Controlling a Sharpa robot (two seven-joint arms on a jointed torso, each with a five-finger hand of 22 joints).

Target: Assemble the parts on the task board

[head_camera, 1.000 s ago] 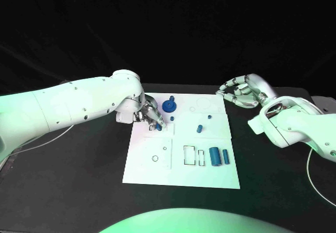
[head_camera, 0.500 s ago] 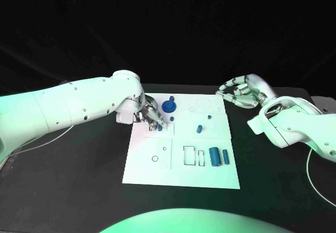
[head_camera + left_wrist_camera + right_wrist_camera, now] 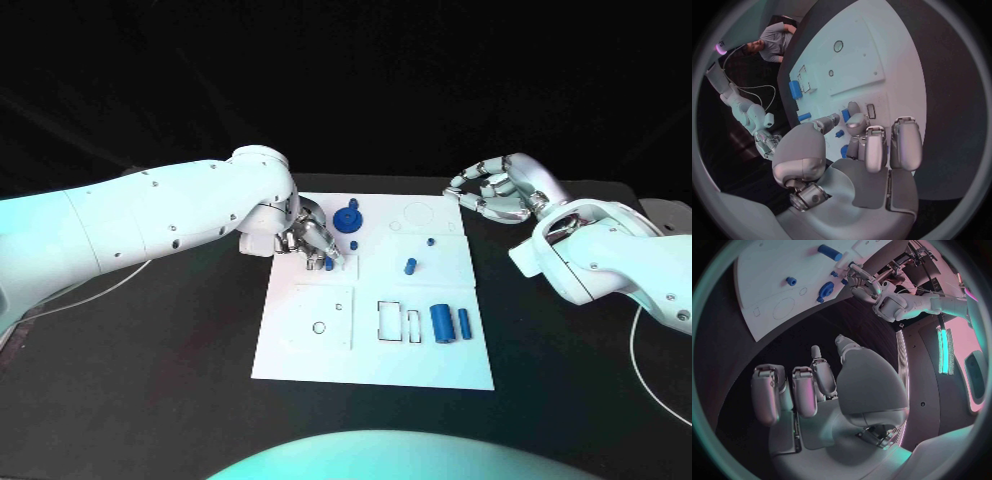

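Black table [image 3: 144,380] with white task board [image 3: 375,350] in the middle, both hands near its far end.
Left hand [image 3: 307,240] sits over the board's far-left corner, fingers curled down around a small blue peg [image 3: 329,264]; whether the peg is actually gripped or just touched, cannot tell. Right hand [image 3: 498,190] hovers off the board's far-right corner, fingers curled in, holding nothing. Blue parts on the board, biggest first: round gear piece [image 3: 348,217] just beside the left hand, two cylinders [image 3: 454,324] side by side near the right edge, short peg [image 3: 410,265] mid-board, tiny peg [image 3: 430,241] beyond it.
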